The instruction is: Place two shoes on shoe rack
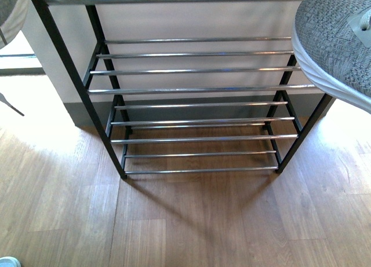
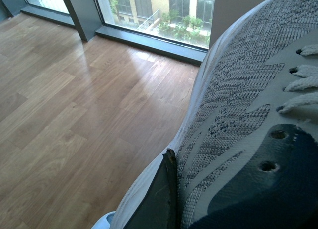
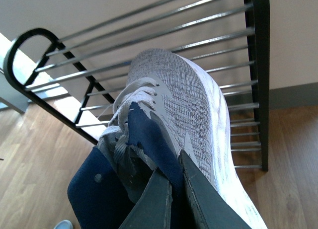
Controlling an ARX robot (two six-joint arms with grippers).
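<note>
— Where is the shoe rack [image 1: 191,90] found?

— In the front view it is seen at the centre and up toward 12 o'clock. It is stood on the wooden floor [image 1: 191,220] against a pale wall, and no shoe is seen on its chrome rods.

— And where are the two shoes placed?

— Both are held in the air. The right sneaker [image 1: 339,41] is seen at 2 o'clock, its white sole overlapping the rack's right side frame. Only a grey edge of the left sneaker [image 1: 10,12] is shown, at 10 o'clock, outside the left frame.

— How is the right gripper [image 3: 171,164] set?

— Its jaws are closed on the right sneaker's navy collar, which is pinched between the two dark fingers. The toe is pointed toward the rods.

— And the left gripper [image 2: 171,164]?

— One dark finger is seen pressed flat against the side of the left sneaker, which is carried clear of the floor. The second finger is hidden. The shoe is taken as gripped.
</note>
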